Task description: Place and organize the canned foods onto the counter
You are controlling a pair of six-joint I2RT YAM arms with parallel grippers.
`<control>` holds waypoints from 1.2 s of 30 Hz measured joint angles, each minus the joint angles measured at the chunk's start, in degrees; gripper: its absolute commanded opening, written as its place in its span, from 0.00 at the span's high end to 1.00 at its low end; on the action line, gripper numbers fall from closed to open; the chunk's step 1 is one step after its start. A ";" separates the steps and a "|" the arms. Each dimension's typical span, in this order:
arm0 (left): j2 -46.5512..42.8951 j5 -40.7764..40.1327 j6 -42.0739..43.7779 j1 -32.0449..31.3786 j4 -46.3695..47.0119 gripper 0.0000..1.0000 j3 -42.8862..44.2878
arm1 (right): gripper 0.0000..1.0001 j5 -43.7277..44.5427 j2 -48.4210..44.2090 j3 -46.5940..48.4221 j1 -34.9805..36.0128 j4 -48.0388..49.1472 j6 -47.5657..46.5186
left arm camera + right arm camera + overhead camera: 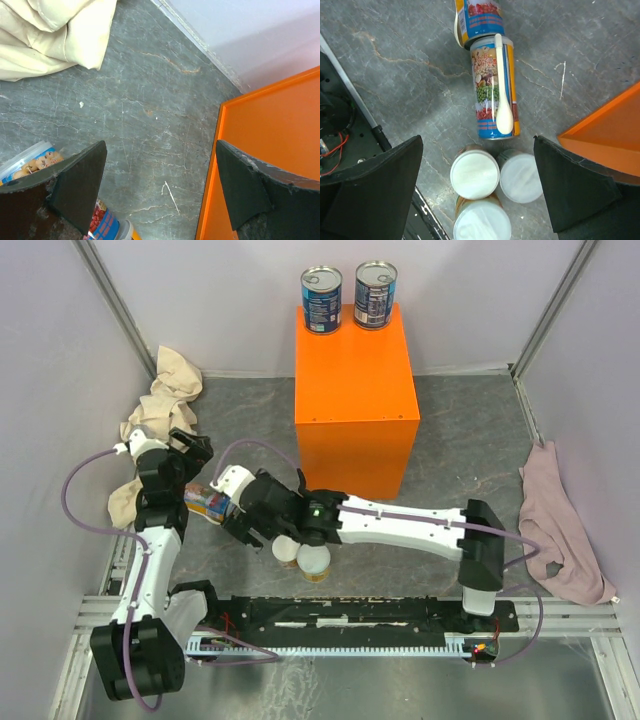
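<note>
**Top view.** I count two blue-labelled tins (321,300) upright on the far edge of the one orange counter (355,390). One beige cloth (165,400) lies far left and one pink cloth (555,530) lies right.

**Left wrist view.** The left gripper (160,165) stands apart and empty over the floor, left of the counter.

**Right wrist view.** The right gripper (477,150) is spread wide and holds nothing. Below it on the floor I count three upright cans (474,174) and two lying cans (492,87).
</note>
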 measured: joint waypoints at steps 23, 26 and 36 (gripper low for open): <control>0.02 0.42 -1.86 1.40 -0.33 0.04 -0.92 | 0.01 -16.24 12.74 3.34 -10.12 -1.36 0.07; 0.02 0.55 -1.86 1.60 -0.33 0.04 -0.94 | 0.01 -17.22 14.10 2.43 -10.14 -0.61 0.04; 0.04 1.03 -2.10 2.08 -0.07 0.04 -0.96 | 0.01 -19.26 16.83 0.20 -10.88 1.18 0.09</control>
